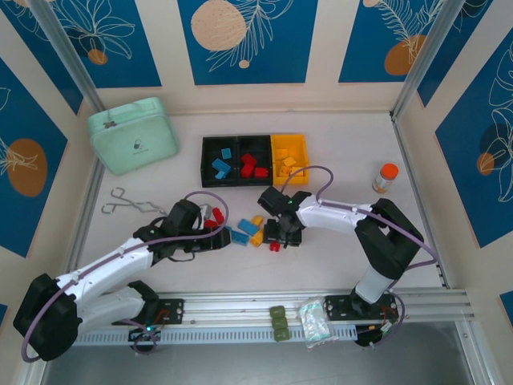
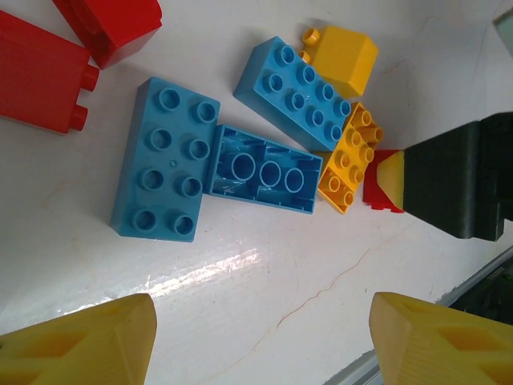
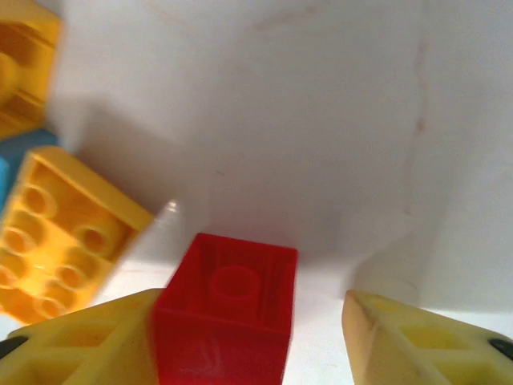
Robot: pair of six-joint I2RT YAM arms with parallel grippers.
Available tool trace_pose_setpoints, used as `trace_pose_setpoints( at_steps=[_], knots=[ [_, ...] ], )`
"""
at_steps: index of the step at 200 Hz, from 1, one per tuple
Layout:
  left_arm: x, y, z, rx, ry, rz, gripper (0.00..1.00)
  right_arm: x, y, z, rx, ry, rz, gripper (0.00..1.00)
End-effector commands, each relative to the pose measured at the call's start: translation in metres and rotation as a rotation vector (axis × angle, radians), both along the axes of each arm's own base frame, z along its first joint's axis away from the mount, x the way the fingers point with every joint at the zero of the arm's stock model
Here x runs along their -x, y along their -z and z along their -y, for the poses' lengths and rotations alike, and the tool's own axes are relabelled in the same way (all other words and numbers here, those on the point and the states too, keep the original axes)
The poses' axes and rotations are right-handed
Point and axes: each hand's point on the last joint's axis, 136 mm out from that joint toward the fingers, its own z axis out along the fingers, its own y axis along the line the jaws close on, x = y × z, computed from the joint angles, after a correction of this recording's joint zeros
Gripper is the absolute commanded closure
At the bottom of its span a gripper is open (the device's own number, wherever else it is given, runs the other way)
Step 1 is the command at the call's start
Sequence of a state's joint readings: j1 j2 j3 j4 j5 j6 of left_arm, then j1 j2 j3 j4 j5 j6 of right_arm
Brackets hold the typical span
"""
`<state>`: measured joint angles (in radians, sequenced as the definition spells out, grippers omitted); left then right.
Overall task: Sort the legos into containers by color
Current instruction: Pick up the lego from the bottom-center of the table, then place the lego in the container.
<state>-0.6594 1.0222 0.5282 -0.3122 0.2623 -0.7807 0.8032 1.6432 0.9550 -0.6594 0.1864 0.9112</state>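
Left fingers (image 2: 80, 345) stood wide apart with nothing between them above 2 blue bricks (image 2: 164, 168) on the table (image 2: 264, 289). We saw the right fingers (image 3: 80, 345) straddling a red brick (image 3: 228, 305), 1 touching it, the other clear of it. 3 bins (image 1: 238, 139) sat well beyond, bricks sorted inside.

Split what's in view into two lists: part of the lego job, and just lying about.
Job: loose legos, legos already binned, three joined bins.
Lying about: mint-green case, metal tongs, orange-capped bottle, plastic packet.
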Motion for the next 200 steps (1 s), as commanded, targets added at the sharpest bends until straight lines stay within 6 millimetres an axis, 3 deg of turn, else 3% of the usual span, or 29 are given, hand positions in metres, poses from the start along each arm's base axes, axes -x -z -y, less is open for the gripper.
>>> trace_pose_setpoints(
  at_steps=[1, 23, 59, 88, 127, 200],
  knots=[
    [0.001, 0.002, 0.003, 0.009, 0.003, 0.012, 0.30, 0.005, -0.010, 0.018, 0.012, 0.039, 0.008, 0.48],
    [0.000, 0.002, 0.006, 0.021, 0.010, 0.011, 0.30, 0.004, -0.013, 0.027, 0.014, 0.044, 0.021, 0.66],
    [0.001, 0.000, 0.016, 0.049, 0.039, 0.016, 0.30, -0.001, -0.026, 0.026, 0.009, 0.021, 0.058, 0.79],
    [-0.001, -0.004, 0.020, 0.061, 0.045, 0.028, 0.30, -0.009, -0.042, 0.023, -0.002, 0.003, 0.097, 0.80],
    [-0.004, -0.009, 0.021, 0.069, 0.037, 0.044, 0.30, -0.034, -0.078, 0.011, -0.030, -0.046, 0.191, 0.80],
    [-0.015, -0.028, 0.007, 0.041, -0.045, 0.112, 0.29, -0.119, -0.133, -0.036, -0.089, -0.136, 0.347, 0.80]
  ],
)
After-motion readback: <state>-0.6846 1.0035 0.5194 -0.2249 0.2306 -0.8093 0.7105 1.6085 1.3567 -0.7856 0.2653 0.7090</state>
